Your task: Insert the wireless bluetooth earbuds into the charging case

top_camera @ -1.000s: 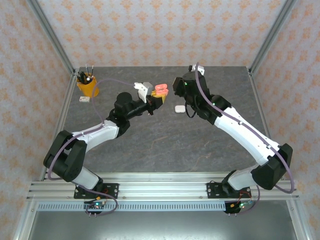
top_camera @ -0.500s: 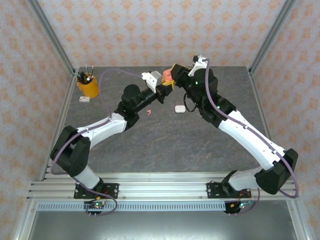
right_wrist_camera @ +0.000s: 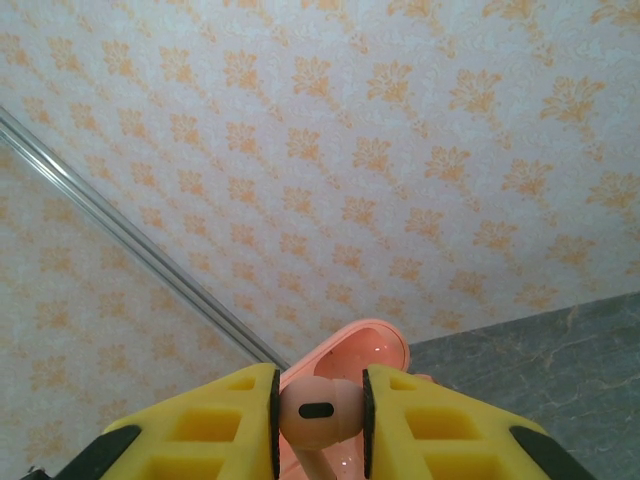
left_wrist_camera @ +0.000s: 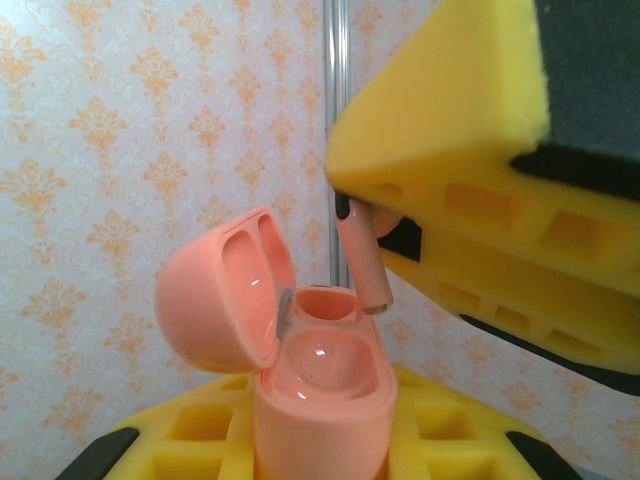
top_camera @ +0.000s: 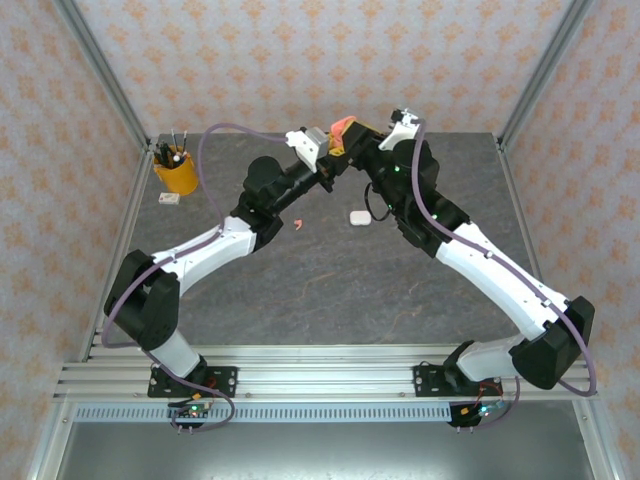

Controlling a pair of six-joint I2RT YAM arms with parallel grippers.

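The left claw (left_wrist_camera: 320,455) is clamped on the lower body of a coral-pink plastic charging case (left_wrist_camera: 320,385). It holds the case upright, well above the grey stone-patterned desk (top_camera: 330,290), with the domed lid swung back. That leaves both sockets facing up and open to an approach from above.

Just above the case, a little to one side of its far socket, the right claw (right_wrist_camera: 320,405) is pinched on the bulb of a coral-pink stemmed earbud (left_wrist_camera: 362,268). The stem points down with a slight tilt, and its tip hangs close to the socket rim, apart from it as far as can be told. Gripping the bulb leaves the stem free to slide in.

Well below the case, a second coral-pink earbud (top_camera: 298,222) and a white rounded case (top_camera: 360,216) lie on the desk, likely waiting their turn.
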